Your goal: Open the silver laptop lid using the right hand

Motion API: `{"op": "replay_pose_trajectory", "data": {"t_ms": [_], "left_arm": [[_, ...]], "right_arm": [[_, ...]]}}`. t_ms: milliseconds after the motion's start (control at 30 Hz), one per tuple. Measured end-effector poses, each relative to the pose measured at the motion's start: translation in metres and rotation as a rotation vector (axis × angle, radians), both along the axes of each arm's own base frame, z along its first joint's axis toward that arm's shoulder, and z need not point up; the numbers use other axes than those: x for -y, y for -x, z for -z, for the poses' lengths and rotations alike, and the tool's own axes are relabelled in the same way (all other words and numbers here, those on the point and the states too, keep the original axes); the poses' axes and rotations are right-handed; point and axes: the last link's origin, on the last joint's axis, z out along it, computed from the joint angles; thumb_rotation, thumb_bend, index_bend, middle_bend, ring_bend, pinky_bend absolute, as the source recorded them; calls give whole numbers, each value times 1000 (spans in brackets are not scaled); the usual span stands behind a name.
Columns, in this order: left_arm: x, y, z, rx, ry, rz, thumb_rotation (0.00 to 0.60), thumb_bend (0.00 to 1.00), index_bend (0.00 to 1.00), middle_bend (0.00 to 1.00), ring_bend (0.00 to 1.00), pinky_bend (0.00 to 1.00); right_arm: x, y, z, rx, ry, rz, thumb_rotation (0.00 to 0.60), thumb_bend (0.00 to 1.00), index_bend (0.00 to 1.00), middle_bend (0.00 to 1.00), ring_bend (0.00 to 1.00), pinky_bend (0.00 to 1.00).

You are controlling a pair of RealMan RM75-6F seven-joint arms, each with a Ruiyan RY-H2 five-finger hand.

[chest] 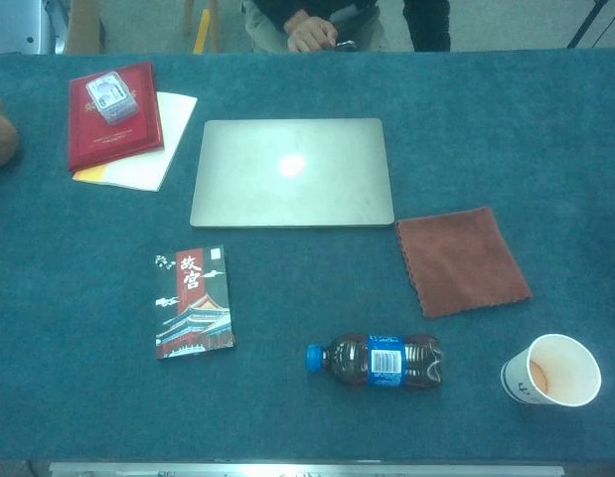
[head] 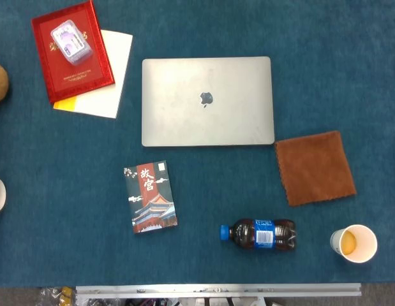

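The silver laptop (head: 207, 101) lies flat with its lid down in the middle of the blue table, logo facing up. In the chest view the silver laptop (chest: 292, 185) sits at centre, lid down too. Neither of my hands shows in the head view or the chest view.
A brown cloth (head: 315, 167) lies just right of the laptop. A dark drink bottle (head: 259, 234) lies on its side near the front. A paper cup (head: 354, 243) stands front right. A booklet (head: 150, 196) lies front left. A red book (head: 71, 50) with a small box and papers sits back left.
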Motion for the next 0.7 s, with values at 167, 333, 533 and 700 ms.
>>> {"op": "replay_pose_trajectory", "data": {"t_ms": [167, 333, 533, 700], "left_arm": [[1, 0, 1, -2, 4, -4, 599, 409, 87, 72, 17, 72], [3, -1, -1, 0, -3, -4, 598, 408, 88, 72, 17, 72], [1, -3, -3, -2, -7, 5, 598, 409, 88, 72, 16, 72], [-2, -7, -5, 4, -18, 29, 599, 409, 88, 72, 17, 72]], "right_arm": [[1, 0, 0, 5, -5, 1, 600, 313, 0, 87, 0, 0], [3, -4, 2, 14, -18, -21, 600, 313, 0, 88, 0, 0], [7, -13, 7, 36, -68, -38, 600, 220, 0, 87, 0, 0], [17, -29, 13, 53, -94, -82, 600, 144, 0, 87, 0, 0]]}}
